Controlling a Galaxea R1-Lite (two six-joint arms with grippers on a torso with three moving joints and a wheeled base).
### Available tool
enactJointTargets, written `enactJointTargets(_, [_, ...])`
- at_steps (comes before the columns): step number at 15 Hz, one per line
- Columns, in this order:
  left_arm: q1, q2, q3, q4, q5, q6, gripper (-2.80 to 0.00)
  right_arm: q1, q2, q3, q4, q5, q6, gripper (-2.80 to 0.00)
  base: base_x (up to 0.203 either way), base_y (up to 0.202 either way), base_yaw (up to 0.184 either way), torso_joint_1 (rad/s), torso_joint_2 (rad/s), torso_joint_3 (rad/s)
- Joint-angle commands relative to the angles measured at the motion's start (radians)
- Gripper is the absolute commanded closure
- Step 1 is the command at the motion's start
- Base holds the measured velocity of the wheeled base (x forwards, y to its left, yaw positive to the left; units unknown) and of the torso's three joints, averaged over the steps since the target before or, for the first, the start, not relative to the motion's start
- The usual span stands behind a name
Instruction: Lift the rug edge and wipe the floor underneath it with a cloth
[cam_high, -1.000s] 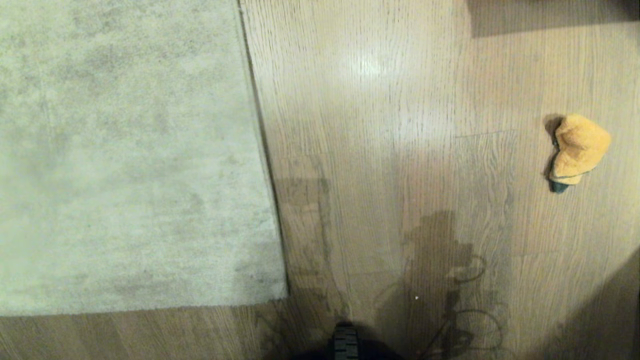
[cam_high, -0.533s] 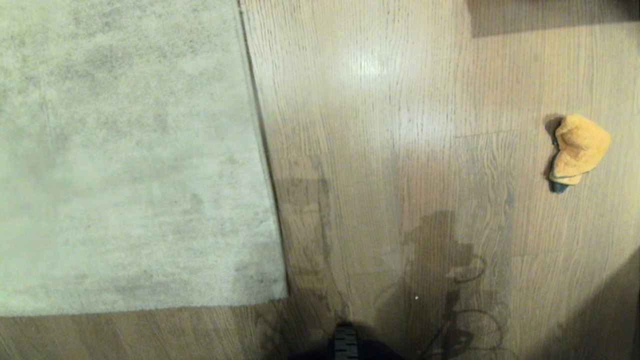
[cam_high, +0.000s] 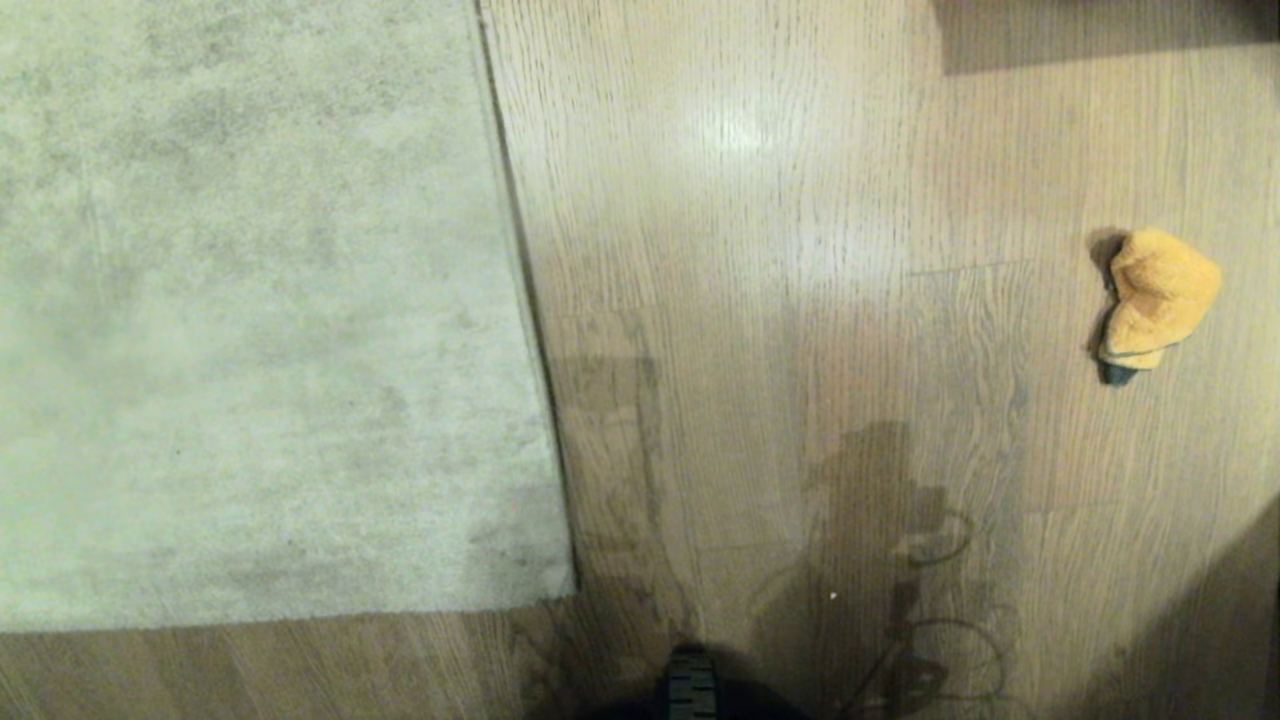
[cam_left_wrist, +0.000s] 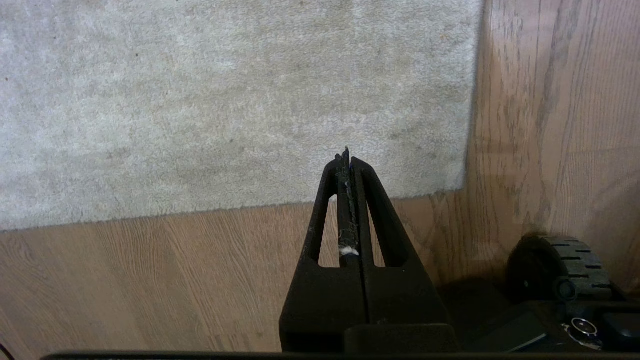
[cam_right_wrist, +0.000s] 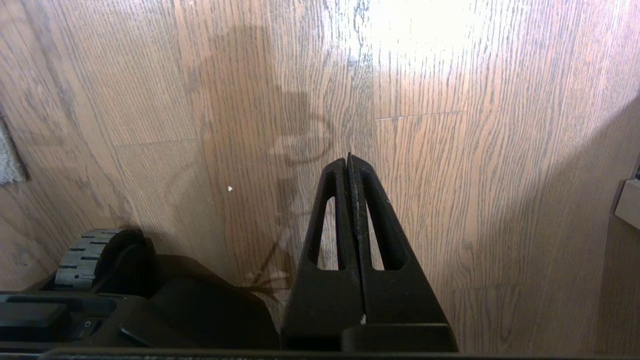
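A pale grey-beige rug (cam_high: 250, 300) lies flat on the left of the head view. Its rug edge (cam_high: 525, 300) runs down to a near corner (cam_high: 572, 590). The wood-plank floor (cam_high: 780, 300) fills the right side. An orange-tan cloth (cam_high: 1155, 295) lies bunched on the floor at the far right, alone. Neither arm shows in the head view. My left gripper (cam_left_wrist: 347, 152) is shut and empty, hanging above the rug's near hem (cam_left_wrist: 225, 207). My right gripper (cam_right_wrist: 348, 159) is shut and empty, over bare floor (cam_right_wrist: 475, 200).
The base's black wheel (cam_high: 690, 685) pokes in at the bottom of the head view, and shows as wheel (cam_left_wrist: 565, 262) and wheel (cam_right_wrist: 82, 260) in the wrist views. A dark shadowed shape (cam_high: 1100, 30) sits at the far right top. A pale furniture corner (cam_right_wrist: 627, 202) is at the right.
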Motion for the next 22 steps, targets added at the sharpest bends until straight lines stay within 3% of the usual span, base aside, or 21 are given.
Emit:
enactJointTargets(1, [0.0,0.001,0.0,0.0,0.001,0.001,0.0,0.0,0.003,0.0,-0.001,0.0,0.0,0.0,0.0,0.0,0.0,0.0,0.0,0.0])
enactJointTargets(6, [0.0,0.001,0.0,-0.001,0.0,-0.002,0.0,0.0,0.003,0.0,-0.001,0.0,0.0,0.0,0.0,0.0,0.0,0.001,0.0,0.067])
enactJointTargets(22, [0.0,0.001,0.0,0.0,0.0,0.0,0.0,0.0,0.003,0.0,-0.001,0.0,0.0,0.0,0.0,0.0,0.0,0.001,0.0,0.197])
